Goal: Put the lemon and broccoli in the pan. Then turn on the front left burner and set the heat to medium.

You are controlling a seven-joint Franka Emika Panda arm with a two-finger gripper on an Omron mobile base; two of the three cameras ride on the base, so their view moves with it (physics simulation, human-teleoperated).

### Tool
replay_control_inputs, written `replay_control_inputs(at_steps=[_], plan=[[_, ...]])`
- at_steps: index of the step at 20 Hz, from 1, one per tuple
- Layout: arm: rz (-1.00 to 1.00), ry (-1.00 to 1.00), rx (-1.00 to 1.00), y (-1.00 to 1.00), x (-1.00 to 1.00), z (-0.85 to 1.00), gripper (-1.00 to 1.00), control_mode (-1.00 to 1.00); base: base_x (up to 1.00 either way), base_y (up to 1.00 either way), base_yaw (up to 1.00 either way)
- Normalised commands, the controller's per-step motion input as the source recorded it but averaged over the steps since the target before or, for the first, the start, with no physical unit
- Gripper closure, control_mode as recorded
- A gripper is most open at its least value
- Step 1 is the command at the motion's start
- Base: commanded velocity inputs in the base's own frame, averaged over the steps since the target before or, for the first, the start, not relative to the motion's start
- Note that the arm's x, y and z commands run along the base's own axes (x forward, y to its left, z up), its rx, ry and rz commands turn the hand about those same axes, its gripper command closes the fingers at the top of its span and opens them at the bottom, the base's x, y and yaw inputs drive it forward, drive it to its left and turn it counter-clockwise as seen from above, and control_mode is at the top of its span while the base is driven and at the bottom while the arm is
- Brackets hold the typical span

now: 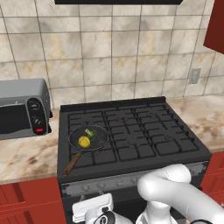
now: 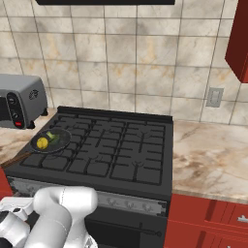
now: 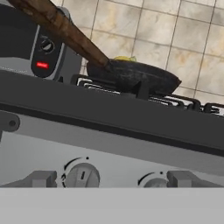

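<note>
You are looking along the fingers [image 3: 111, 178] at the front panel of the stove [image 3: 109, 131]. The 2 fingers [image 3: 41, 178] are standing spread wide apart, released, and they are grasping nothing. Between them, on the panel just ahead, 2 knobs are showing: the left knob [image 3: 82, 176] is sitting just beside the left tip, and the right knob [image 3: 154, 181] is sitting near the right tip, half cut off by the lower edge. Neither knob is touching a finger, as far as this angle lets you judge.

Above and beyond the fingers, the pan [image 3: 133, 75] is resting on the grate of the front left burner [image 1: 89, 146], with its wooden handle [image 3: 57, 24] reaching up and to the left over the stove's front edge. The lemon [image 1: 84, 141] is lying inside the pan, and the broccoli [image 1: 91, 133] is lying just beside it, on the far side; from the hand view only a yellow sliver is peeking over the pan's rim.

Up and to the left of the fingers, a toaster oven [image 1: 24, 108] is sitting on the surface [image 1: 26, 157] beside the stove. In the left base view the hand is hanging low in front of the stove, below the control panel.
</note>
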Motion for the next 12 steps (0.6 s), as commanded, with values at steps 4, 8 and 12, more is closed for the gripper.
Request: replay_control_inputs(at_steps=[4,8,12], plan=[[0.04,0.00,0.00,0.07,0.00,-0.14,-1.00,-1.00,0.00,0.00,0.00],[0.02,0.00,0.00,0.04,0.00,-0.02,-1.00,-1.00,0.00,0.00,0.00],[0.01,0.00,0.00,0.00,0.16,-0.01,-1.00,-1.00,0.00,0.00,0.00]])
